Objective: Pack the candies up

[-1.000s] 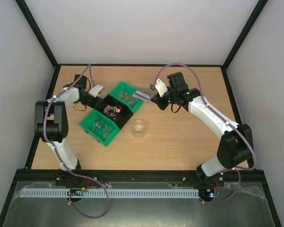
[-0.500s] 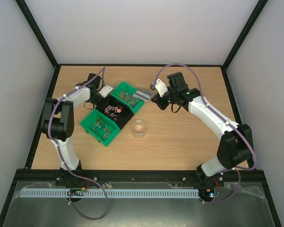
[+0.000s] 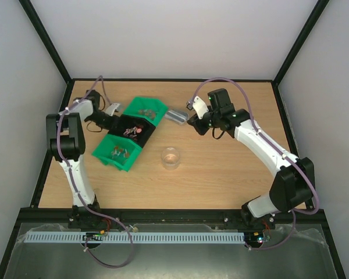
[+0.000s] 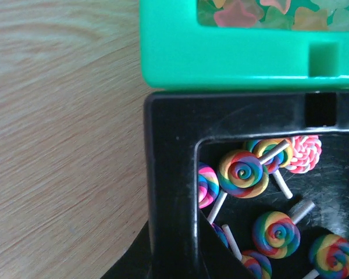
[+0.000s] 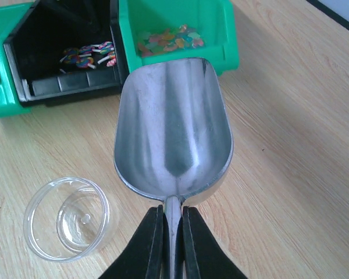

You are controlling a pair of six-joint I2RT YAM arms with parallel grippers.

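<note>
The candies lie in a row of three bins. Rainbow swirl lollipops (image 4: 242, 172) fill the black middle bin (image 3: 131, 129), also in the right wrist view (image 5: 87, 55). Small pastel candies (image 5: 168, 38) sit in the far green bin (image 3: 144, 108). More candies (image 3: 117, 152) lie in the near green bin (image 3: 107, 157). My left gripper (image 3: 109, 120) is shut on the black bin's wall (image 4: 171, 192), one finger outside and one inside. My right gripper (image 5: 173, 224) is shut on the handle of the empty silver scoop (image 5: 173, 125), held just right of the far green bin (image 3: 177, 116).
A small clear round jar (image 3: 171, 157) stands empty on the wooden table, below the scoop and right of the near green bin; it also shows in the right wrist view (image 5: 67, 218). Black frame posts edge the table on both sides.
My left arm has swung left and dragged the row of bins left with it, turning them. The far green bin now stands apart from the scoop. The right arm barely moved.
</note>
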